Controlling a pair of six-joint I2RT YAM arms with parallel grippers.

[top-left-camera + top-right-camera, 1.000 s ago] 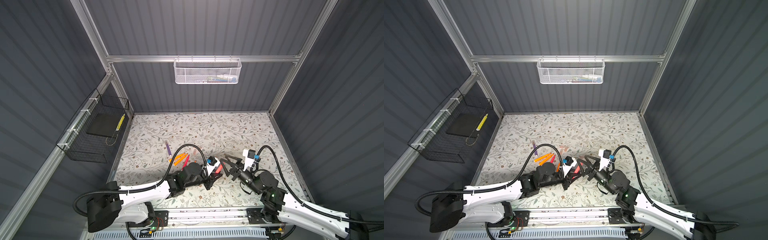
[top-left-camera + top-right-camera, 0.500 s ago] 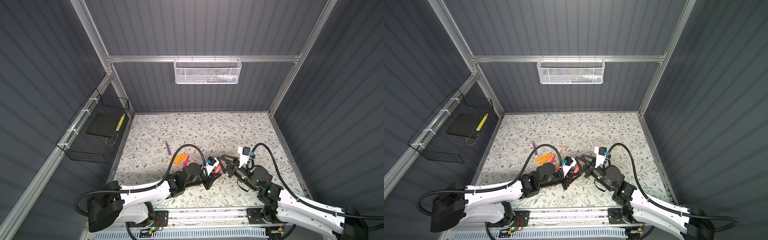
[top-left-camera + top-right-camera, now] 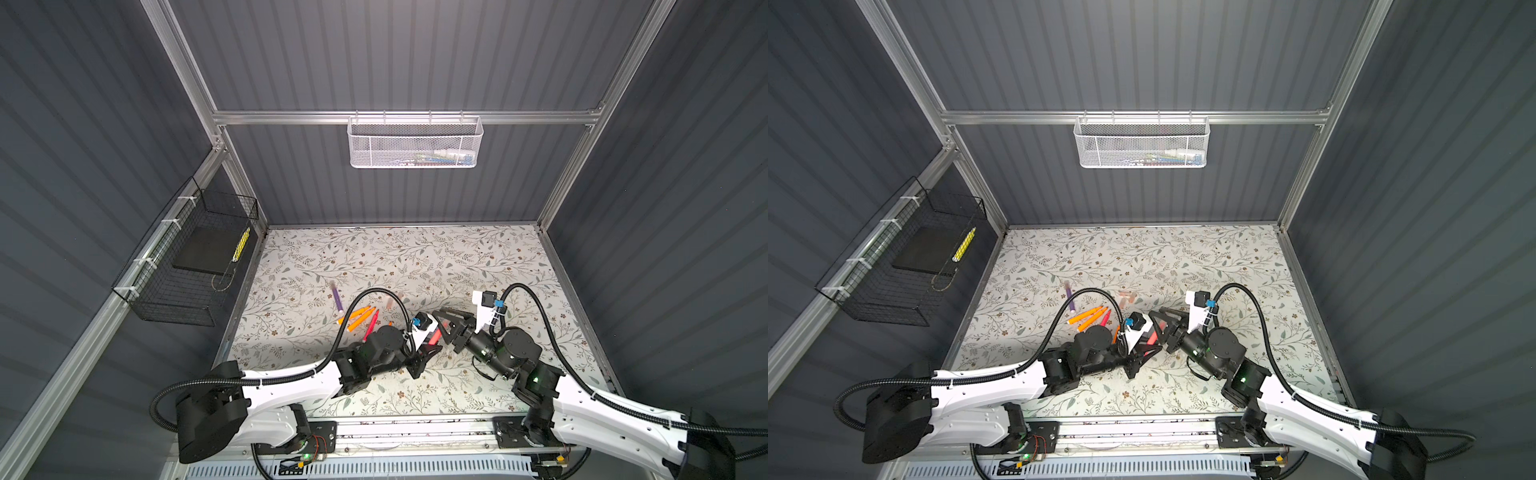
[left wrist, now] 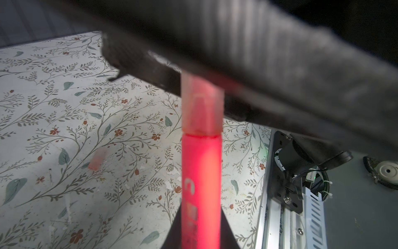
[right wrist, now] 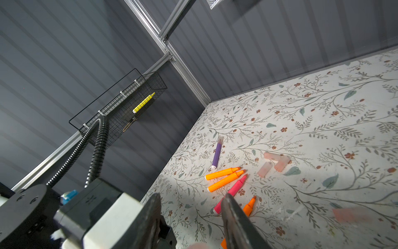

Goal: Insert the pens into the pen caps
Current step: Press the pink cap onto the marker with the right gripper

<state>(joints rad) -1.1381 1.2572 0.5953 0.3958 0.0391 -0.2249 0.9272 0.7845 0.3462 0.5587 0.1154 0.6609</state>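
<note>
The left pincer [image 3: 430, 348] clamped the pink-red pen [image 4: 201, 172] above the desk [image 3: 374, 257], tip outward, so the right pincer [image 3: 444, 327], narrowed around the pale cap [image 4: 201, 107] on that tip (grip unclear), could presumably press it home.

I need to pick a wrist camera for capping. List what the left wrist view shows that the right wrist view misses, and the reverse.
Left wrist only: the left gripper holding a pink-red pen, its tip inside a translucent cap, plus the mounting rail. Right wrist only: the purple pen, two orange pens side by side, three loose caps and the black wire basket. Both: the floral table.
</note>
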